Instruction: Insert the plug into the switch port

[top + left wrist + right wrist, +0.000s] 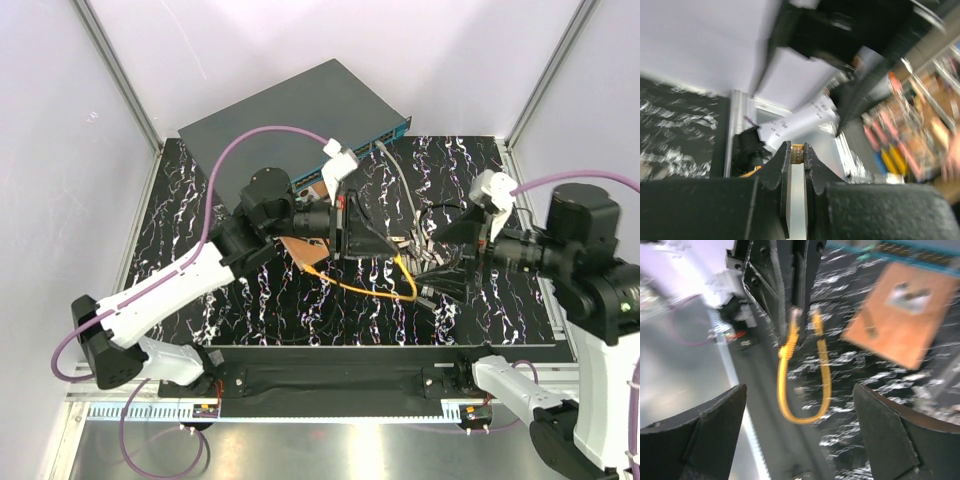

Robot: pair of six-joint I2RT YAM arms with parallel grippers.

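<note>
The left gripper [797, 148] was closed narrowly on the plug [796, 315]. In the left wrist view its two fingers [784, 172] stood almost together, with the small plug pinched between their tips. The plug belonged to a short yellow cable [787, 407], which hung down from the fingers in a loop. In the top view the rest of the cable hung over the black marbled table [260, 310].

The switch [290, 110] lay flat at the far side of the table and was turned at an angle. Its teal front edge faced toward the arms. The plug was not in any port. It was held in front of the switch, near the front edge but apart from it. A small wooden board [900, 315] lay on the table just before that edge, beside the left gripper.

The right gripper [799, 390] was wide open and held nothing. Its two dark fingers [705, 432] showed at both lower corners of the right wrist view. It pointed toward the left gripper and the hanging cable. A pile of small metal parts lay on the table below it.

The wrist pictures were blurred, so the ports themselves could not be seen clearly.
</note>
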